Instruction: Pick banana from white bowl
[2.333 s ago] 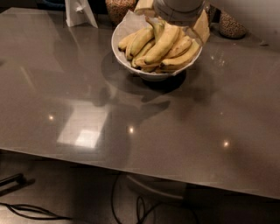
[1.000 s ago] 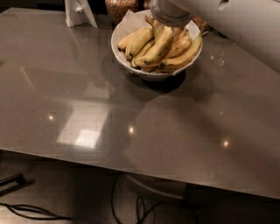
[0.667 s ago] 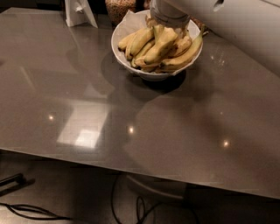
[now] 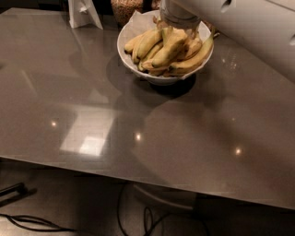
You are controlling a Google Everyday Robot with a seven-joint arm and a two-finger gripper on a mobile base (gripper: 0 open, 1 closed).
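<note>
The white bowl (image 4: 159, 77) stands at the far middle of the grey table, lined with white paper and holding several yellow bananas. The thickest banana (image 4: 171, 47) lies across the top of the pile. A long curved one (image 4: 199, 57) lies along the right rim. My gripper (image 4: 178, 28) comes down from the top edge and sits right over the thick banana, low among the fruit. The white arm (image 4: 249, 27) fills the upper right corner and hides the bowl's far rim.
A glass jar of grain (image 4: 126, 7) stands just behind the bowl on the left. A white stand (image 4: 84, 13) is at the far left. The table's (image 4: 138, 138) front edge runs along the bottom. Cables (image 4: 32, 223) lie on the floor beneath.
The arm has swung in from the upper right and the gripper has come down lower onto the banana pile. Over the last second it has hardly moved.
</note>
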